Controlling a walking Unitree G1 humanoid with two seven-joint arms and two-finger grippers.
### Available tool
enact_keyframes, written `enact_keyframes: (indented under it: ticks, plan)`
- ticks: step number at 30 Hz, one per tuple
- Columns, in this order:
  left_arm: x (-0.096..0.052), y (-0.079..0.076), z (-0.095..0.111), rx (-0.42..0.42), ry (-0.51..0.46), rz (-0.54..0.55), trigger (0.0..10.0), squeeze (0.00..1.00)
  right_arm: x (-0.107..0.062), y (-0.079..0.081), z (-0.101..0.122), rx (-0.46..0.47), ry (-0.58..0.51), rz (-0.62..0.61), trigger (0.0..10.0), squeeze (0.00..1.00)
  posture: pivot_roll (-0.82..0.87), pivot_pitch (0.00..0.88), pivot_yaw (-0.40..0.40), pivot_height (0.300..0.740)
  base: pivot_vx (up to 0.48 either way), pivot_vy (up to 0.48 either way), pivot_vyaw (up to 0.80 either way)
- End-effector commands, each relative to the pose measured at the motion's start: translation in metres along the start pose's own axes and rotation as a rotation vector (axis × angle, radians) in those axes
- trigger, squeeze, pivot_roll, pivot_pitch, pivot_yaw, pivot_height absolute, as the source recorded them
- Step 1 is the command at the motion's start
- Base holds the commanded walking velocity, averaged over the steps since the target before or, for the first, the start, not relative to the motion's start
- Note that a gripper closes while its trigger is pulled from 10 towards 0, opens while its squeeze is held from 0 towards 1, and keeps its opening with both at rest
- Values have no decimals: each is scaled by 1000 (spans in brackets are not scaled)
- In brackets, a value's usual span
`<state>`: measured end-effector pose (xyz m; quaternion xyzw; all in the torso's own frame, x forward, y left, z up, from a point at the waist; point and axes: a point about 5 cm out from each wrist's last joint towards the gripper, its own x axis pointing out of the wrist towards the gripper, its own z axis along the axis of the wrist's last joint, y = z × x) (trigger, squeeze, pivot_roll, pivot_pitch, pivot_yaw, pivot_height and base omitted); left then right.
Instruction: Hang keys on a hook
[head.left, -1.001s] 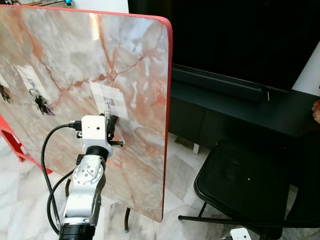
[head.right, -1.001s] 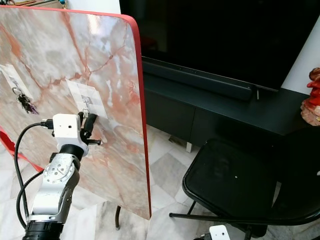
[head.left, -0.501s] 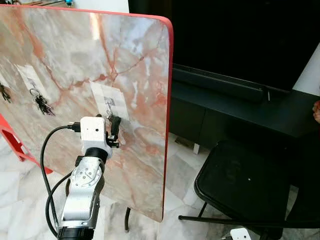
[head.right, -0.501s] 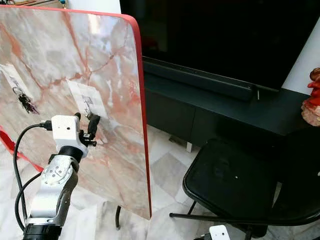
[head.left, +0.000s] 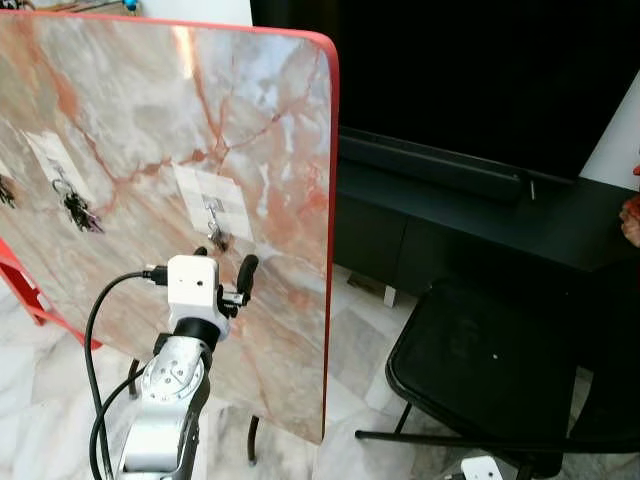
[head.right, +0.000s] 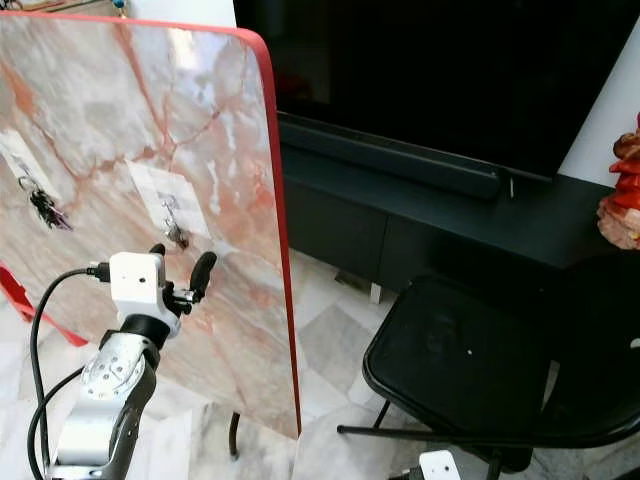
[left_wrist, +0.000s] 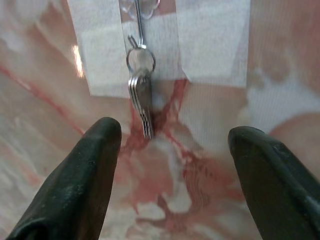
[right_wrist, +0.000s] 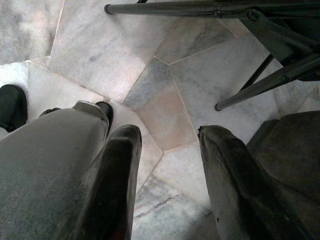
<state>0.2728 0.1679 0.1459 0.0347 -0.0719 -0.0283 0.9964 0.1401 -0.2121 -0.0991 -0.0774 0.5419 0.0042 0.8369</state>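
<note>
A bunch of silver keys (left_wrist: 142, 97) hangs by its ring from a small metal hook (head.left: 212, 207) on a white taped patch (head.left: 212, 200) of the upright marble-patterned board (head.left: 150, 130). My left gripper (head.left: 224, 272) is open, just below and in front of the keys, apart from them, with nothing between its fingers (left_wrist: 90, 165). Another dark key bunch (head.left: 74, 210) hangs on a hook further left on the board. My right gripper (right_wrist: 167, 175) hangs low over the floor, open and holding nothing.
The board has a red rim (head.left: 331, 200) and stands on thin legs (head.left: 252, 440). A black folding chair (head.left: 480, 370) stands to the right. A dark TV bench (head.left: 480, 220) with a soundbar lies behind. A grey trouser leg and shoe (right_wrist: 55, 150) stand on the marble floor.
My left gripper let go of the keys, opened its fingers and drew down and back from the hook. The keys now hang free on the hook.
</note>
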Motion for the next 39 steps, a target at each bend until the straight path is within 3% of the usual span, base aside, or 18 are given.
enact_keyframes:
  ticks: [1,2,4,5,6,9,10,11,14,15,17,21,23,24,27,33,37,39]
  plan:
    - [-6,5,0,3,7,7,10000,757,0,-1,-2,0,8,-2,10000,0,14,0,-18,708,0,0,0]
    - [-8,7,-5,9,24,11,10000,702,0,-1,-2,0,8,-2,10000,0,17,0,-18,708,0,0,0]
    - [-8,7,-5,9,24,11,10000,702,0,-1,-2,0,8,-2,10000,0,17,0,-18,708,0,0,0]
    - [-11,9,-10,19,48,18,10000,624,0,-1,-2,1,8,-2,10000,0,17,0,-18,708,0,0,0]
    - [-15,15,-22,29,92,31,10000,0,0,-1,-2,2,7,-2,10000,0,17,0,-16,708,0,0,0]
    - [-40,50,-83,48,339,168,10000,0,0,0,-2,4,6,-3,10000,0,11,0,-13,708,0,0,0]
    - [-40,50,-83,48,339,168,10000,0,0,0,-2,4,6,-3,10000,0,11,0,-13,708,0,0,0]
    - [-49,60,-98,49,414,210,10000,0,0,0,-2,6,6,-3,10000,0,12,0,-13,708,0,0,0]
    - [-73,68,-136,80,593,209,10000,0,0,0,-1,7,5,-7,10000,0,12,0,-13,708,0,0,0]
    - [-88,68,-156,100,696,190,10000,0,0,0,-1,7,6,-8,10000,0,6,0,-15,708,0,0,0]
    - [-98,66,-167,97,761,180,10000,0,0,0,-1,7,6,-8,10000,0,6,0,-15,708,0,0,0]
    - [-109,60,-180,90,840,164,10000,0,0,-1,-1,8,5,-9,10000,0,-5,0,-15,708,0,0,0]
    - [-124,48,-197,71,961,145,10000,0,0,-1,-1,7,3,-11,10000,0,-2,0,-20,708,0,0,0]
    - [-124,48,-197,71,961,145,10000,0,0,-1,-1,7,3,-11,10000,0,-2,0,-20,708,0,0,0]
    - [-146,32,-213,86,1100,94,10000,0,0,-1,-2,7,4,-11,10000,0,-33,0,-6,708,0,0,0]
    - [-143,22,-216,110,1093,53,10000,0,-1,-2,-4,22,8,-21,10000,0,-38,0,-3,708,0,0,0]
    - [-141,24,-215,115,1086,65,10000,0,-1,-1,-5,22,10,-21,10000,0,-32,0,-4,708,0,0,0]
    - [-143,31,-215,159,1098,77,10000,0,-1,-1,-6,41,8,-19,10000,0,-34,0,3,708,0,0,0]
